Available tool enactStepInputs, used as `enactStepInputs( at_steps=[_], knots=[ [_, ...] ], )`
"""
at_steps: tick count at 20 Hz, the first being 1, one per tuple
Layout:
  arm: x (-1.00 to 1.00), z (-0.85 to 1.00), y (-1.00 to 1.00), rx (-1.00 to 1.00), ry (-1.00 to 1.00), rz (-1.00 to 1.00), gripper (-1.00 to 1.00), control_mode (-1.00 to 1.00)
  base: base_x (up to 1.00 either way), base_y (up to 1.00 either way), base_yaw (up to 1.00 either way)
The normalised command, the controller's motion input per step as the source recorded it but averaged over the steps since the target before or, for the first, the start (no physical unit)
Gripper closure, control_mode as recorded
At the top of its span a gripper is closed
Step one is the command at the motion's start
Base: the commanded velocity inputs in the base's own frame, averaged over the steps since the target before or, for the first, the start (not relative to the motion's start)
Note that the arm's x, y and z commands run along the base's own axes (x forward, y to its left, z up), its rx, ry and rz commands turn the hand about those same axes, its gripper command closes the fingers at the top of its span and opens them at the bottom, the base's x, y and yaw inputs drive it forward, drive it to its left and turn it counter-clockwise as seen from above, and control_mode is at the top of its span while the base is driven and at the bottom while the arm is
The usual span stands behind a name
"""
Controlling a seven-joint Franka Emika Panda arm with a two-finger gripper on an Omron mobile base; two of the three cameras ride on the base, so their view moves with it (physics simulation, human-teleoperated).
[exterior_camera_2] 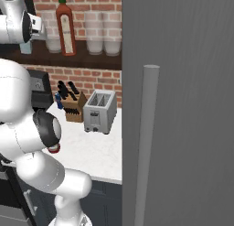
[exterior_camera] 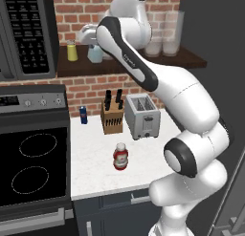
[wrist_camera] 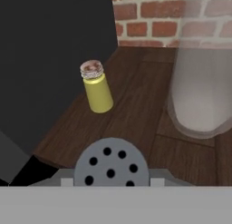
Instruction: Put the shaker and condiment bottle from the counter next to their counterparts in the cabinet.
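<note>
The hand is up at the cabinet shelf, clenched on the one pale blue-grey shaker, whose grey perforated cap sits right under the hand camera, just beside the single yellow shaker standing upright on the shelf boards. Also on the shelf stand one tall red-brown bottle and several clear tumblers. Below on the worktop, one squat red condiment bottle stands alone in front of one knife block, one toaster and one small blue can.
</note>
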Motion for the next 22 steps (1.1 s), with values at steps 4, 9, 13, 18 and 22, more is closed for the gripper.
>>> enactStepInputs(
  at_steps=[4, 9, 13, 18, 22],
  knots=[
    [0.0, 0.0, 0.0, 0.0, 0.0, 0.0, 1.0, -1.0, 0.0, 0.0, 0.0],
    [0.03, 0.0, -0.02, 0.0, 0.0, 0.0, 1.0, -1.0, 0.0, 0.0, 0.0],
    [0.13, 0.0, -0.07, 0.0, 0.0, 0.0, 1.0, -1.0, 0.0, 0.0, 0.0],
    [0.17, 0.0, -0.02, 0.0, 0.0, 0.0, 1.0, -1.0, 0.0, 0.0, 0.0],
    [0.15, 0.0, 0.0, 0.0, 0.0, -0.02, 1.0, -1.0, 0.0, 0.0, 0.0]
  ],
)
